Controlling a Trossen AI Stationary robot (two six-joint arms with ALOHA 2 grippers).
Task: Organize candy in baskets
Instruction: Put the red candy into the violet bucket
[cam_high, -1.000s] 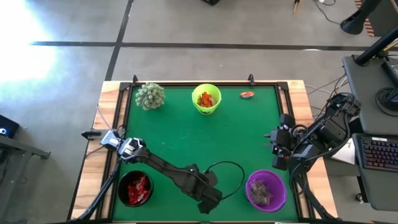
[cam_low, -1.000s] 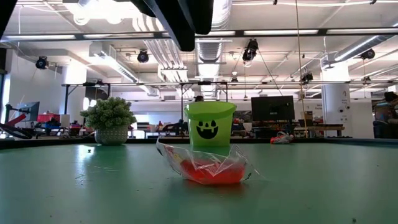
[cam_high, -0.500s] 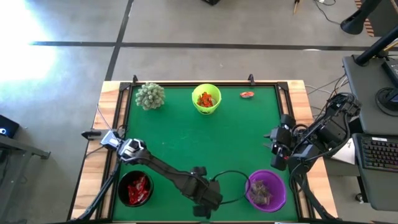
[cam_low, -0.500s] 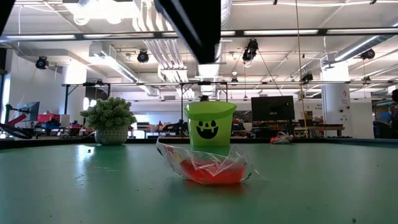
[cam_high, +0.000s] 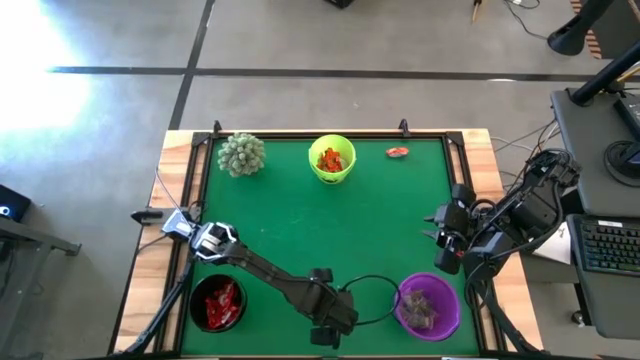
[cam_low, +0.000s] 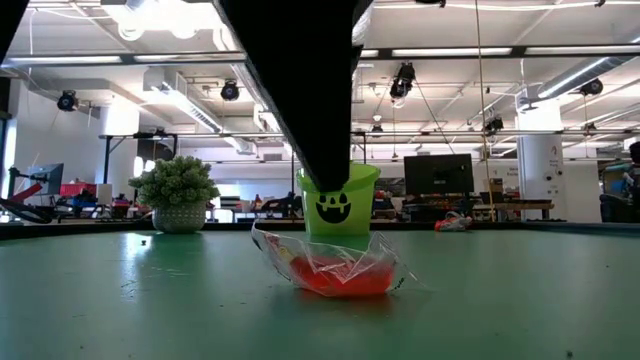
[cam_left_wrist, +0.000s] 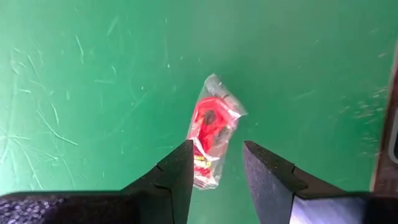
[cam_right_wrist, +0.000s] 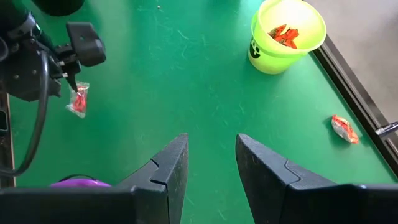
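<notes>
Two arms work over the green table (cam_high: 330, 230), and every place below is given from the lime green basket (cam_high: 332, 160), which stands at the middle of the far edge.

Across the table from that basket, at the near edge, the left arm reaches out with its gripper (cam_left_wrist: 214, 163) pointing down over a red candy in a clear wrapper (cam_left_wrist: 210, 129). Its fingers (cam_left_wrist: 179, 171) stand moderately apart, one on each side of the wrapper's near end, with a gap to each side, so they grip nothing; whether a tip touches the wrapper cannot be told. In the low view the dark arm comes down in front of the lime green basket, and the candy lies on the mat before it.

Right of the lime green basket and nearer the front, the right gripper (cam_right_wrist: 211, 163) waits above the table's right edge, its fingers partly apart and empty.

Diagonally from the lime green basket, the purple basket (cam_high: 429, 306) sits at the front right and the black basket (cam_high: 218, 303), filled with red candy, at the front left. Orange candy fills the lime green basket itself.

Left of it stands a spiky pale-green plant (cam_high: 241, 154). Just to its right lies one loose orange candy (cam_high: 397, 152).
</notes>
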